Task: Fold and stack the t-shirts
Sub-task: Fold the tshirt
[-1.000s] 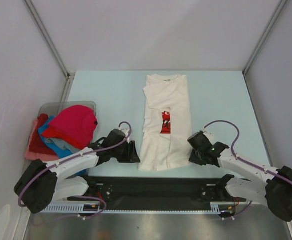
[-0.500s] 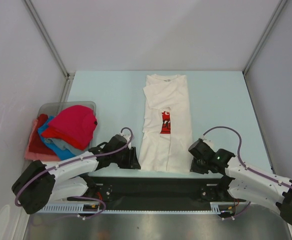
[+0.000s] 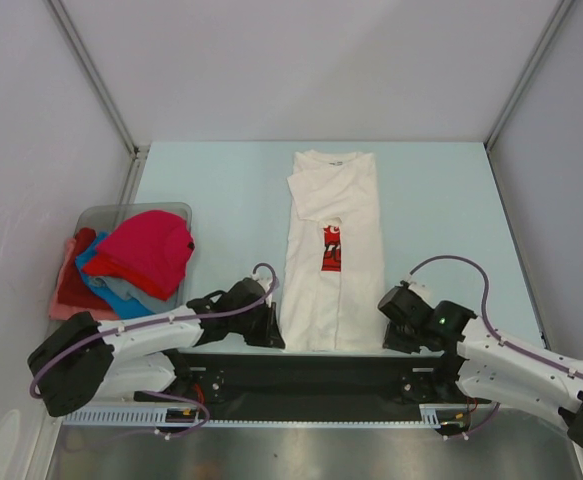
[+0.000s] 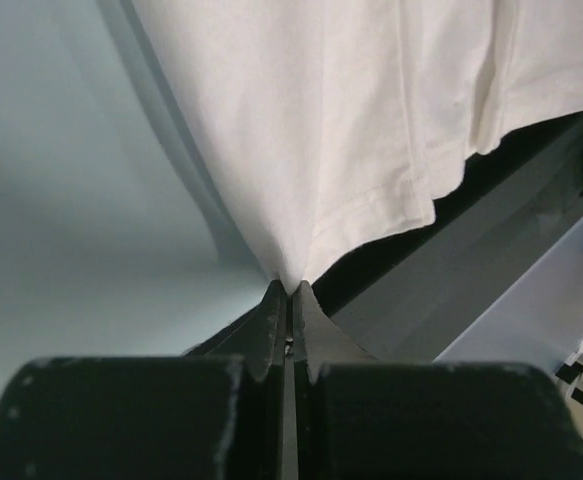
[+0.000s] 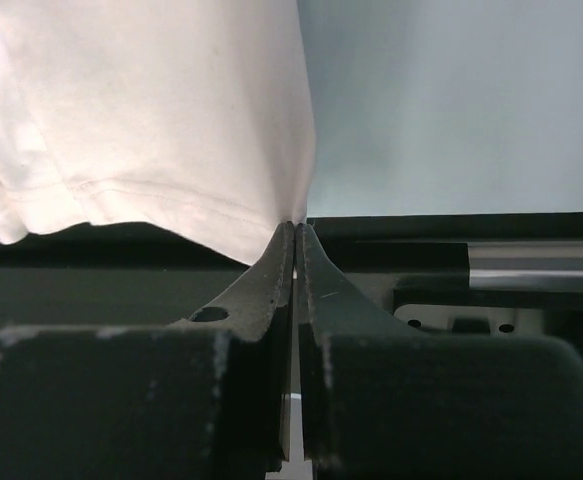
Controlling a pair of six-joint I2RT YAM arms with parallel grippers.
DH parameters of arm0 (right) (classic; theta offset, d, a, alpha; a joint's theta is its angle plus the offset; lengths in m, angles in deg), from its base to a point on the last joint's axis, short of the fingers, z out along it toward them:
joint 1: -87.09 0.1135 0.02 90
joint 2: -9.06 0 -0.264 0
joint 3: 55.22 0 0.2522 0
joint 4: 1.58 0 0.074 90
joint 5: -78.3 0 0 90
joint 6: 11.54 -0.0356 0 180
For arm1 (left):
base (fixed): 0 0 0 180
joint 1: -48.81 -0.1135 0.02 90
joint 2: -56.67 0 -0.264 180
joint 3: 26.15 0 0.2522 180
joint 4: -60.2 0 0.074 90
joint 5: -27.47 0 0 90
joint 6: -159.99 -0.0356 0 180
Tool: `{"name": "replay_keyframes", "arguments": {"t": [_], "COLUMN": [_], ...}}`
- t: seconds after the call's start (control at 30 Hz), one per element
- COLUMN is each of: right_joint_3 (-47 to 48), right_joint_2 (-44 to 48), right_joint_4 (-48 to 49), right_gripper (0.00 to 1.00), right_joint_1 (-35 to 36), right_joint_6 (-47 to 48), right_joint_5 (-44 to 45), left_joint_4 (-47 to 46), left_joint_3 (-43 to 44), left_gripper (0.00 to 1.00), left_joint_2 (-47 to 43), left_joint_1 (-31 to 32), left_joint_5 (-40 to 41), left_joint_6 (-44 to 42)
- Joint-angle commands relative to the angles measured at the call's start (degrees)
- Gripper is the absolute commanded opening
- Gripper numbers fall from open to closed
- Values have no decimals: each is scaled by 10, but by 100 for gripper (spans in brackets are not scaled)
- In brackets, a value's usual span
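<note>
The white tee (image 3: 333, 250), sides folded in, lies mid-frame on the desk (image 3: 211, 190), left hand (image 4: 289, 292) and right hand (image 5: 297, 228) each clenched on a hem corner; the tees (image 3: 136, 258) at frame left are unfolded, heaped together.

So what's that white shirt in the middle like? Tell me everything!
The white t-shirt looks like soft cotton. It lies on the pale blue table, folded into a long narrow strip, with its collar at the far end and its stitched hem at the near edge. A red print peeks out between the folded-in sides. The left arm's jaws are shut on its near left corner and the right arm's jaws on its near right corner, pulling the cloth into little peaks.
</note>
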Motion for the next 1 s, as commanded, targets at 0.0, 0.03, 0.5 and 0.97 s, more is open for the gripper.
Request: {"name": "replay_keyframes", "arguments": {"t": [0.0, 0.03, 0.5, 0.97], "right_joint_3": [36, 43, 181, 337], "right_joint_2": [14, 12, -94, -318], "right_joint_4": [-16, -14, 43, 177], "right_gripper": [0, 0, 0, 0], "right_joint_1": [6, 5, -131, -342], "right_joint_6": [-11, -7, 126, 274], "right_joint_5": [24, 33, 62, -12], "left_joint_4": [1, 1, 60, 128], "left_joint_3": [18, 21, 209, 478], "left_gripper": [0, 0, 1, 0], "left_joint_2": [-32, -39, 72, 305], "left_joint_1": [15, 15, -59, -208], "left_joint_5": [-7, -9, -33, -19], "left_joint_6": [28, 31, -33, -93]}}
